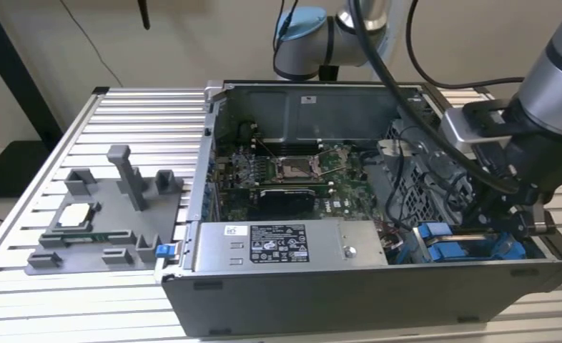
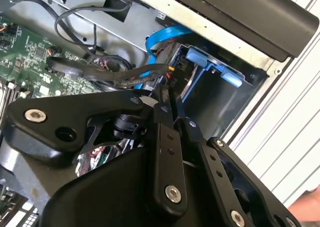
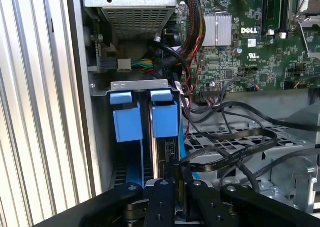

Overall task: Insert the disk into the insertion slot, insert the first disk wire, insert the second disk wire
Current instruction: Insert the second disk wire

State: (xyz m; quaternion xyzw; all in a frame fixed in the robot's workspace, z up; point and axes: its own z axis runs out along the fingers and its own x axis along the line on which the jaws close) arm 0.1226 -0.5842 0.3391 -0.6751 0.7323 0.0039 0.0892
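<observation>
The arm (image 1: 558, 78) enters from the exterior view's right, its grey forearm sloping down to a black wrist. The gripper (image 1: 510, 214) points downward at the exterior view's lower right. In both wrist views the black fingers (image 2: 165, 137) stand close together, nearly parallel, with only a thin gap between their tips (image 3: 176, 187).
</observation>
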